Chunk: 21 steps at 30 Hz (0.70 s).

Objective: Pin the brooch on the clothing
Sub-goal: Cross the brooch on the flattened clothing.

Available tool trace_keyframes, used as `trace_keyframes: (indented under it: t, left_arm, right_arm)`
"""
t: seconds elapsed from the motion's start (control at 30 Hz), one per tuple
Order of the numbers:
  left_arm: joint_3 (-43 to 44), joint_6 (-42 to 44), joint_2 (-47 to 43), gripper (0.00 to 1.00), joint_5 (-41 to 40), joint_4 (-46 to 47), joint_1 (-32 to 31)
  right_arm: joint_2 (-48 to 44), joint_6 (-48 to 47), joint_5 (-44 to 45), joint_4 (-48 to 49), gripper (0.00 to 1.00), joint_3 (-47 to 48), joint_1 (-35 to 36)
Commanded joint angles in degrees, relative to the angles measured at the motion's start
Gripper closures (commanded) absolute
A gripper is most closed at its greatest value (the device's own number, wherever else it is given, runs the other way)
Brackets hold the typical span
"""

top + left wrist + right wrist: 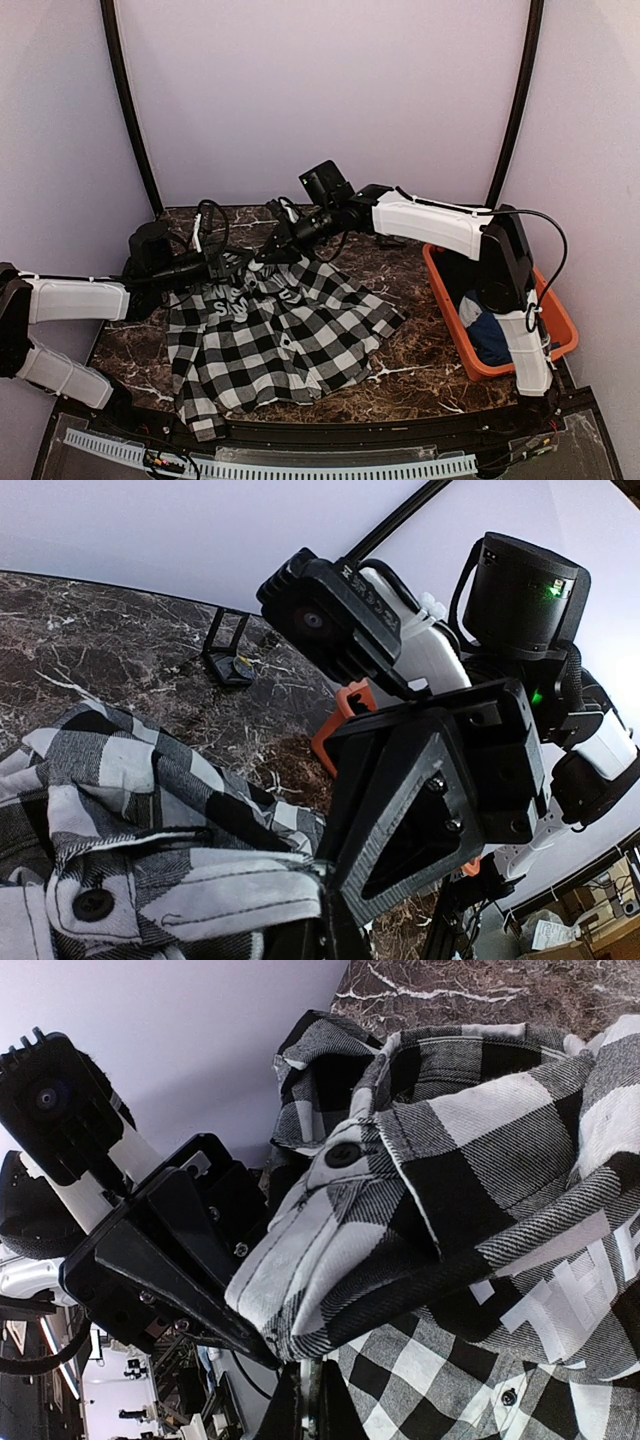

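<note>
The clothing [280, 330], a black-and-white checked shirt with white lettering, lies spread on the marble table with its collar end lifted. My left gripper [222, 268] comes in from the left and my right gripper [262, 258] from the right, and they meet tip to tip at that lifted edge. In the left wrist view my left gripper [330, 895] is shut on the stitched button band [200, 890]. My right gripper [312, 1380] is shut on a thin silvery thing, most likely the brooch, at the edge of the same band [300, 1260].
An orange bin [440, 275] at the right table edge holds a dark blue garment [490, 340]. A small black wire stand [228, 655] sits on the marble behind the shirt. Black cables [210, 225] loop above the left wrist.
</note>
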Motion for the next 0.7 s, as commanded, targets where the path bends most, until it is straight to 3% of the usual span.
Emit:
trace_keyframes:
  t: [0.0,0.3,0.67]
  left_arm:
    - [0.90,-0.15,0.04,0.94,1.19,-0.41,-0.39]
    - [0.29,-0.69,-0.65,0.98,0.48,0.63,-0.39]
    - [0.05,-0.81,-1.15,0.99,0.10,0.84,-0.39]
  right_arm:
    - [-0.58,-0.69,0.81,1.41,1.00,2.12,1.60]
    - [-3.29,5.54,2.28,11.82,1.00,-5.34,1.61]
    - [-6.18,8.58,5.01,16.82,1.00,-11.29,1.05]
